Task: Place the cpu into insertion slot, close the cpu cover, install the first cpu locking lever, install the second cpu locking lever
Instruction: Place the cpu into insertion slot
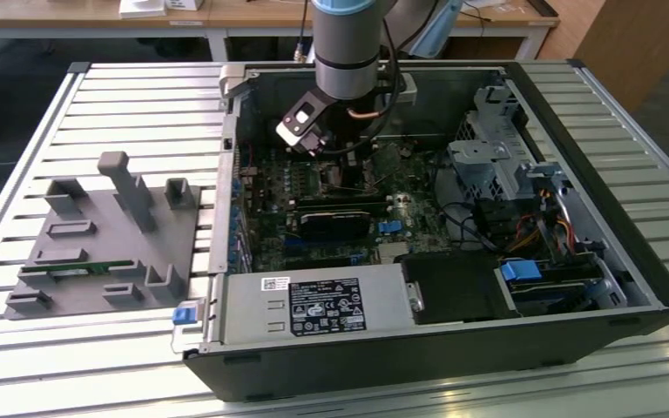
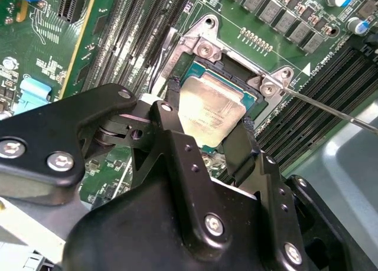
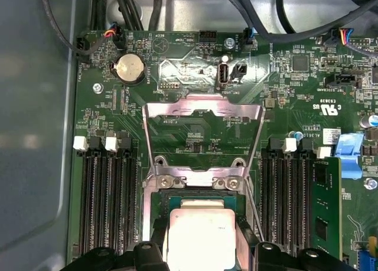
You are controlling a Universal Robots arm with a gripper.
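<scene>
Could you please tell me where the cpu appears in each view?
Exterior view: hidden beneath the arm, above the motherboard.
Second wrist view: cpu mid-picture, held by the gripper.
First wrist view: cpu beside the open cover.
Shared landmark: memory slots flank it in both wrist views.

Looking down onto green motherboard (image 3: 195, 76). Dull silver cpu (image 3: 198, 235) pinched between black fingers (image 3: 266, 256) of hand (image 3: 204, 254), directly over insertion slot (image 3: 236, 201); seated or not, cannot tell. Just beyond slot, silvery cpu cover (image 3: 204, 108) flipped open, bare board visible through its window. Long black memory slots (image 3: 109, 200) flanking socket on both sides. Round coin cell (image 3: 129, 67) near board edge, dark cables (image 3: 118, 5) past it.
</scene>
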